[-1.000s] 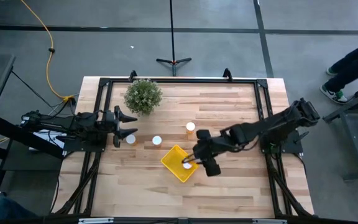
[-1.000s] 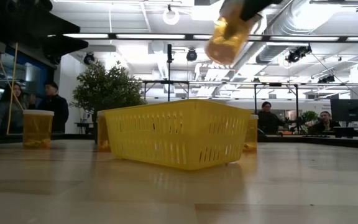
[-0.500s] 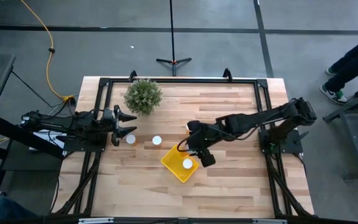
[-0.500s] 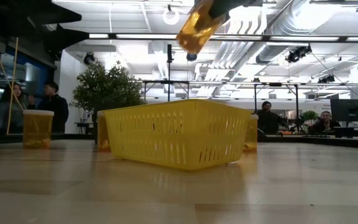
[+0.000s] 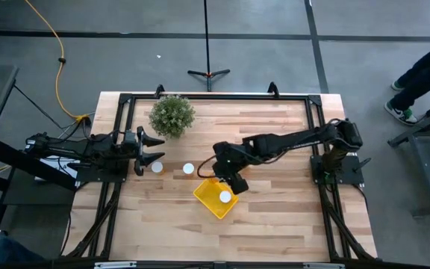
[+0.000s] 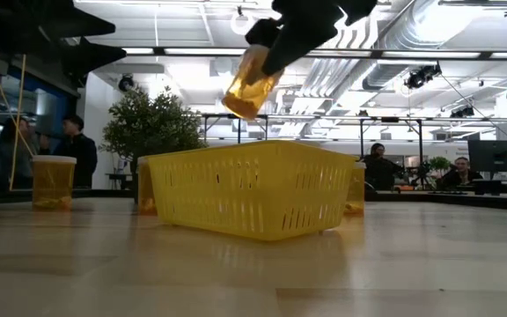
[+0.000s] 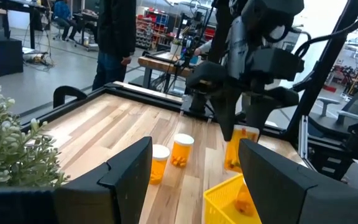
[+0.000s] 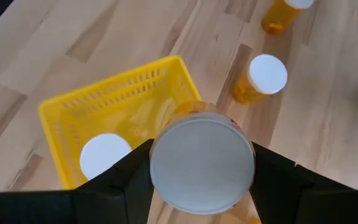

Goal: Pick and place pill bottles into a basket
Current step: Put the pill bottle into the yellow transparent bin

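Note:
My right gripper (image 5: 224, 173) is shut on an orange pill bottle (image 6: 248, 83), held in the air above the yellow basket (image 5: 213, 197). The bottle's white cap (image 8: 202, 163) fills the right wrist view between my fingers. One bottle (image 5: 225, 196) stands in the basket, cap up. Two more bottles (image 5: 156, 167) (image 5: 188, 169) stand on the table left of the basket. My left gripper (image 5: 156, 149) is open and empty at the table's left, near the closest bottle. My right gripper pinches the bottle between its two fingers (image 8: 128, 182), one on each side of the upper end (image 8: 197, 112), just under the cap. The fingers come from above. The bottle hangs tilted below them (image 6: 241, 95), clear of the basket's rim.
A round green potted plant (image 5: 172, 115) stands at the far left of the table. A black frame (image 5: 215, 97) runs along the table's edges. People sit and stand in the room beyond the table (image 6: 76, 145). Bare wood lies near the front edge (image 5: 200, 239).
My right gripper has carried the bottle toward the table's left and slightly far edge, across the basket, and has come lower. The bottle stays tilted in the hold.

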You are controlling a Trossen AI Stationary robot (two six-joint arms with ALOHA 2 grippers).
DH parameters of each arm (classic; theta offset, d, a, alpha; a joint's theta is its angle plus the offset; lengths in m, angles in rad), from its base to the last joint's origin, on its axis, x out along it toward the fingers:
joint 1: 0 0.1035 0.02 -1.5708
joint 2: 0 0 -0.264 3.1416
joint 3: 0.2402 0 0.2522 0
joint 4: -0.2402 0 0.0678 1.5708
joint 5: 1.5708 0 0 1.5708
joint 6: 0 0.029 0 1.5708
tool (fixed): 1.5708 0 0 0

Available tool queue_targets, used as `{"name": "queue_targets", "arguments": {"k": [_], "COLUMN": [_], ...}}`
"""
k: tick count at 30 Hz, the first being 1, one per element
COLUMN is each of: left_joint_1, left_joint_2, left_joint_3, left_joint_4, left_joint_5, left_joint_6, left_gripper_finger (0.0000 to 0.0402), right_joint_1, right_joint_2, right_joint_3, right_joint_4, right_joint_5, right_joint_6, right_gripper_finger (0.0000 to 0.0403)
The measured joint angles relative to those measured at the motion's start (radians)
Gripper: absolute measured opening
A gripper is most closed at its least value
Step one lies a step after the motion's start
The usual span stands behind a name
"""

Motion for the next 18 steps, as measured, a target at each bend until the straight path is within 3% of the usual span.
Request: {"name": "queue_targets", "arguments": {"k": [9,18], "left_joint_1": [0.000,0.000], "left_joint_2": [0.000,0.000], "left_joint_3": [0.000,0.000], "left_joint_4": [-0.001,-0.025], "left_joint_5": [0.000,0.000], "left_joint_6": [0.000,0.000], "left_gripper_finger": [0.0276,0.0276], "right_joint_1": [-0.017,-0.017], "right_joint_2": [0.170,0.274], "right_joint_3": [0.245,0.328], "right_joint_4": [-0.242,-0.295], "right_joint_5": [-0.057,-0.061], "right_joint_6": [-0.054,-0.078], "right_gripper_finger": [0.0209,0.0209]}}
